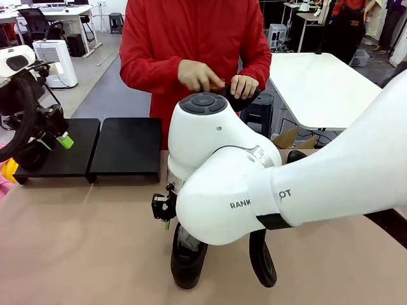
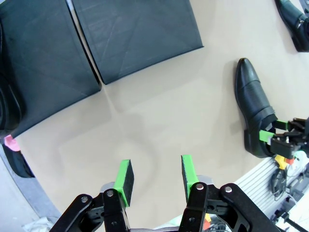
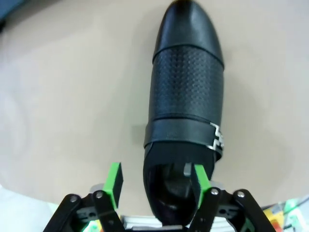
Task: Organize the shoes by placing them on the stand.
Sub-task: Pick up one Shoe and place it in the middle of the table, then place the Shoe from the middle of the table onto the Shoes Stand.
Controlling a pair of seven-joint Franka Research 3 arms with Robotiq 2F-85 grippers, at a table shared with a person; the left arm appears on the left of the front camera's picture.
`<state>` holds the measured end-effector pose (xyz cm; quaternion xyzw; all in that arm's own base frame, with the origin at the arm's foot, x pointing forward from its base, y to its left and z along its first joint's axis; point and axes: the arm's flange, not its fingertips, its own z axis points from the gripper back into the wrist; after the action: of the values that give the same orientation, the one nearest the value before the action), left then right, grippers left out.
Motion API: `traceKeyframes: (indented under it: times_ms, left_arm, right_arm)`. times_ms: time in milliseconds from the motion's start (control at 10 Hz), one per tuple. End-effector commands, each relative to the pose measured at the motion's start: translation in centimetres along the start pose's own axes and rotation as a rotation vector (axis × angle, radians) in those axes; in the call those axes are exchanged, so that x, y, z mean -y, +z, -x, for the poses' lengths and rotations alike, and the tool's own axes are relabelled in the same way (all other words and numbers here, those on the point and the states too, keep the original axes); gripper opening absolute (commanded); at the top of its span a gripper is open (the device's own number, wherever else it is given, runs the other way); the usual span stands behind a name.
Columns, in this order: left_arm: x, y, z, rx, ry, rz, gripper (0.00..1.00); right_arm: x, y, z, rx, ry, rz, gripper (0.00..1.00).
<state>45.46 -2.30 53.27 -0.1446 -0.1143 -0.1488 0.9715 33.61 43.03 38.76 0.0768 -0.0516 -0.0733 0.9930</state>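
Observation:
A glossy black shoe [image 3: 186,92] with a buckled strap lies flat on the tan table, toe pointing away from me; it also shows low in the front view as the shoe [image 1: 187,257]. My right gripper [image 3: 157,181] is open at its heel, one pad outside the shoe's side wall and the other over its opening. The right gripper [image 1: 166,208] sits under my big white arm. The stand [image 1: 127,146] has two black platforms at the back left. My left gripper [image 2: 157,179] hangs open with nothing in it, near the stand [image 2: 135,34].
A person in a red top stands at the far side, both hands [image 1: 203,76] on a dark object. Another shoe [image 2: 294,19] lies farther off on the table. A black cable [image 1: 19,127] loops beside the left arm. A white table [image 1: 318,82] stands behind.

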Motion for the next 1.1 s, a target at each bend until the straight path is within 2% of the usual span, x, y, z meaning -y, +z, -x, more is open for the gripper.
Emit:
traceKeyframes:
  times_ms: [0, 100, 200, 1000]
  left_arm:
    - [-0.1, 0.0, 0.2, 0.014, -0.001, 0.006, 0.54]
    - [-0.1, 0.0, 0.2, 0.014, -0.001, 0.006, 0.54]
    - [-0.1, 0.0, 0.2, 0.014, -0.001, 0.006, 0.54]
    - [-0.1, 0.0, 0.2, 0.014, -0.001, 0.006, 0.54]
  right_arm:
    - [1.9, 3.3, -0.3, -0.053, -0.006, -0.04, 1.0]
    - [3.2, 5.0, -0.3, -0.089, -0.004, -0.078, 1.0]
    - [0.2, 1.4, -0.1, -0.022, -0.011, -0.019, 1.0]
    - [0.2, 1.4, -0.1, -0.022, -0.011, -0.019, 1.0]
